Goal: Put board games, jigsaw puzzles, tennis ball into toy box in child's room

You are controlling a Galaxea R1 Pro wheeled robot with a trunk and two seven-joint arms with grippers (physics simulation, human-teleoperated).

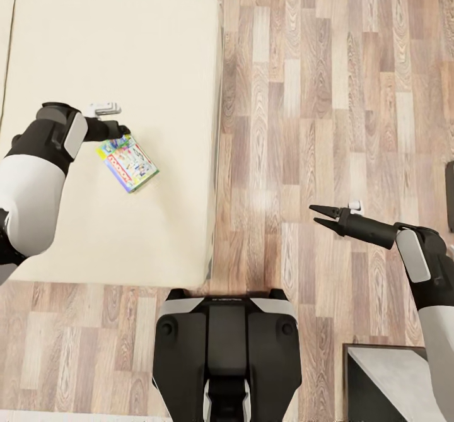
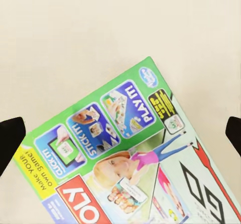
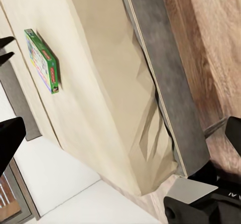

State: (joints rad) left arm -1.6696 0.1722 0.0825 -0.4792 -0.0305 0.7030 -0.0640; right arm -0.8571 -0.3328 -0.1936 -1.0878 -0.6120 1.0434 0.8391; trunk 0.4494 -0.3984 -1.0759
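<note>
One board game (image 1: 127,162), a flat box with a green-edged printed cover, lies tilted on the cream bed (image 1: 113,43). My left gripper (image 1: 123,130) hovers open just over the box's far corner. In the left wrist view the board game (image 2: 125,158) lies below the left gripper (image 2: 120,133), whose dark fingertips (image 2: 10,139) stand wide apart, with the bare bed (image 2: 100,28) beyond. My right gripper (image 1: 315,214) is open over the wood floor, right of the bed, holding nothing. The right wrist view looks sideways at the bed (image 3: 100,83) and the board game (image 3: 42,61).
My dark base (image 1: 227,346) stands on the plank floor (image 1: 328,94) at the bed's near edge. A grey-topped cabinet corner (image 1: 391,378) sits at the lower right, and a dark object (image 1: 449,195) at the right edge. A seam runs down the bed's left side.
</note>
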